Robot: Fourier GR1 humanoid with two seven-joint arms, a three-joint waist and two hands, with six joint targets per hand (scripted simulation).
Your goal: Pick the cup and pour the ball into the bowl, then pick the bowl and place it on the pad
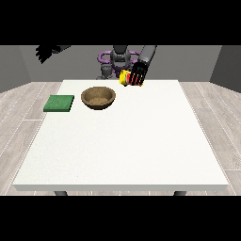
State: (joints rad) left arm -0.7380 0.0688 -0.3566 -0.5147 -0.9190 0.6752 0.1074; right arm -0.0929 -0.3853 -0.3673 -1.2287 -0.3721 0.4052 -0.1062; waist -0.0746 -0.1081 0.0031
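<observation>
Bare table (127,155), then bowl (98,98) (far-edge cup (125,78) in hand (137,74)).

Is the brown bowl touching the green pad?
Apart. The front view shows a strip of white table between the bowl and the pad, which lies towards the view's left.

Grey robot torso (119,59) w/ purple rings, dark grey forearm (147,54), black robot hand (137,73).
</observation>
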